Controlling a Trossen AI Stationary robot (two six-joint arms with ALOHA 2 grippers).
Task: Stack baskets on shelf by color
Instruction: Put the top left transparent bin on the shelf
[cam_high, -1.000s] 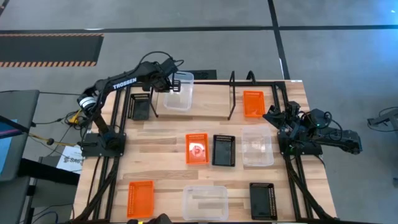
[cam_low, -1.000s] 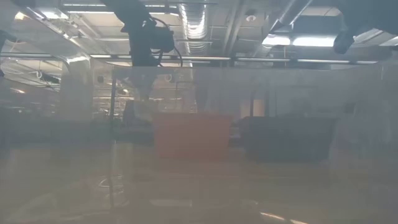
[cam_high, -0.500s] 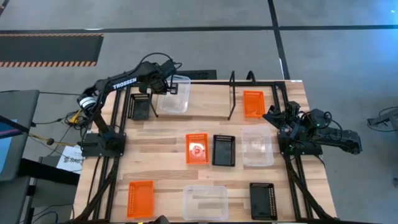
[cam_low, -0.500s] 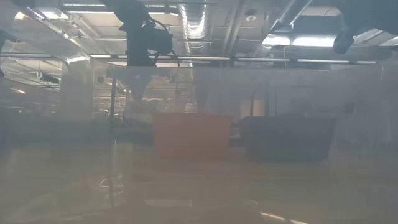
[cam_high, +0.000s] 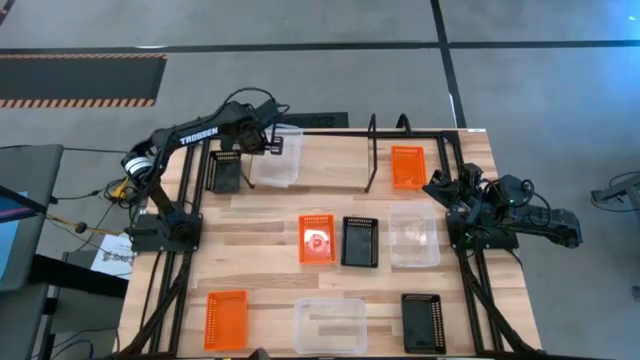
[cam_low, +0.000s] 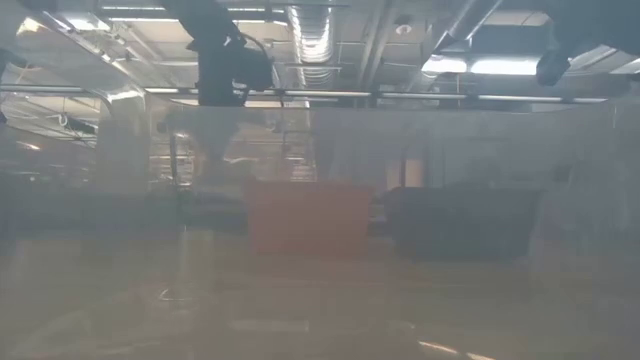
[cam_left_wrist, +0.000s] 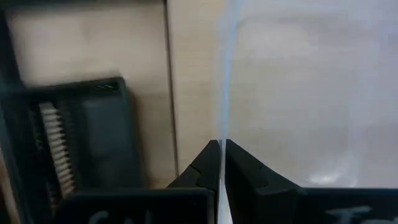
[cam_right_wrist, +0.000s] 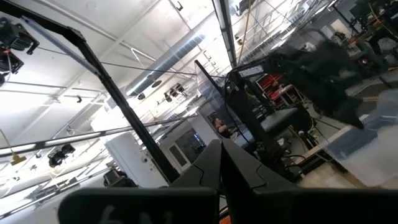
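Note:
My left gripper (cam_high: 262, 141) is shut on a clear basket (cam_high: 278, 157) over the shelf (cam_high: 335, 172) at the table's far edge, just right of a black basket (cam_high: 225, 171) standing on the tabletop just left of the shelf. An orange basket (cam_high: 406, 167) stands on the tabletop just right of the shelf. My right gripper (cam_high: 441, 186) is shut and empty at the table's right side, near the shelf's right end. In the left wrist view the black basket (cam_left_wrist: 93, 140) lies beside the clear one (cam_left_wrist: 298, 93). My left gripper pinches the clear basket's left long wall (cam_left_wrist: 222, 127) near its far end, one finger inside the basket and one outside. The fingers point down from above. The basket sits level over the shelf board; whether its bottom touches the board, I cannot tell.
On the tabletop stand an orange basket (cam_high: 317, 238), a black one (cam_high: 360, 241) and a clear one (cam_high: 413, 235) in the middle row. An orange (cam_high: 226, 318), a clear (cam_high: 329, 323) and a black basket (cam_high: 423, 320) stand along the near edge. Upright wire loops (cam_high: 373, 150) stand at the shelf's two ends.
My left gripper has carried the clear basket a little toward the table's left and near side and downward, closer to the black basket beside the shelf. It has stayed shut on the wall, and the basket has stayed level.

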